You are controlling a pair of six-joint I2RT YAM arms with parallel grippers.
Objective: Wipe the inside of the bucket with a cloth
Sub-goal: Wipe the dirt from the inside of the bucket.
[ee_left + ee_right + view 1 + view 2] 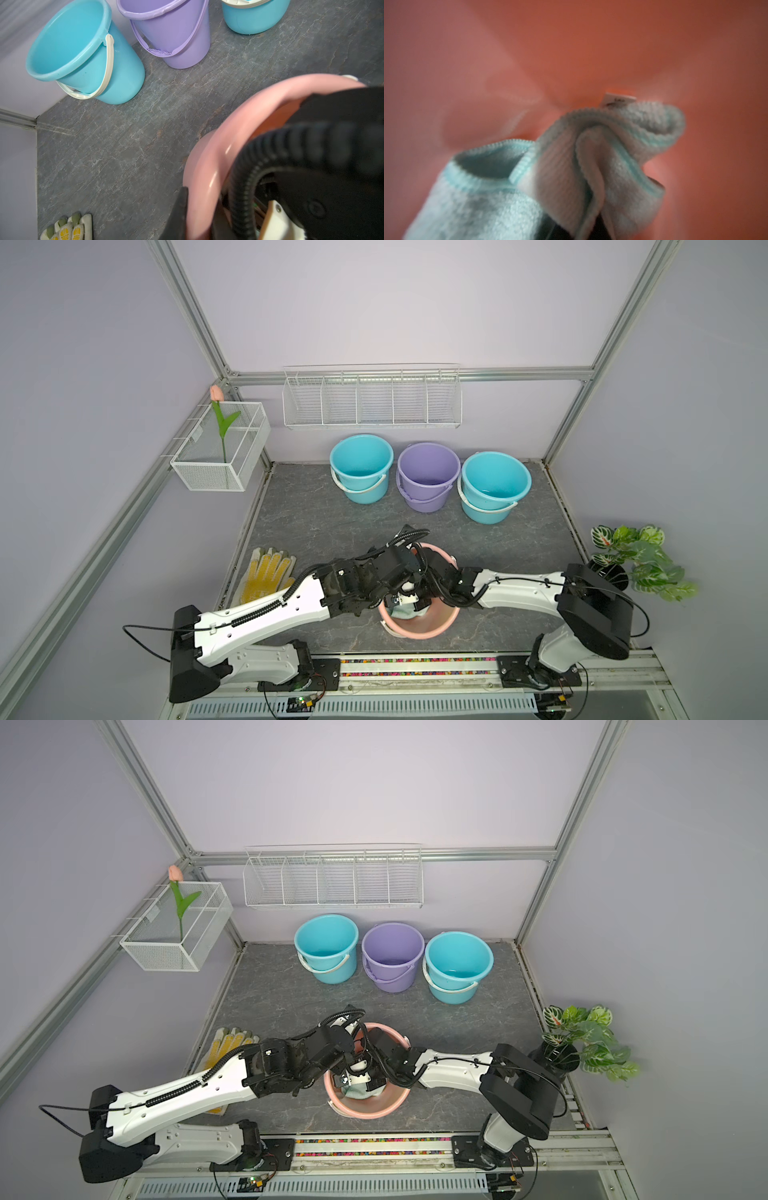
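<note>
Mid-wipe, I judge: the left gripper point(199, 218) pinches the rim of the pink bucket point(207, 166) to steady it, while the right gripper point(368, 1082), closed on the bunched mint cloth point(571, 166) deep inside, must next drag it round the inner wall under pressure

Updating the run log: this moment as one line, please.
phase: wiping | left end effector: shut on pink bucket rim | right end effector: shut on cloth inside bucket
</note>
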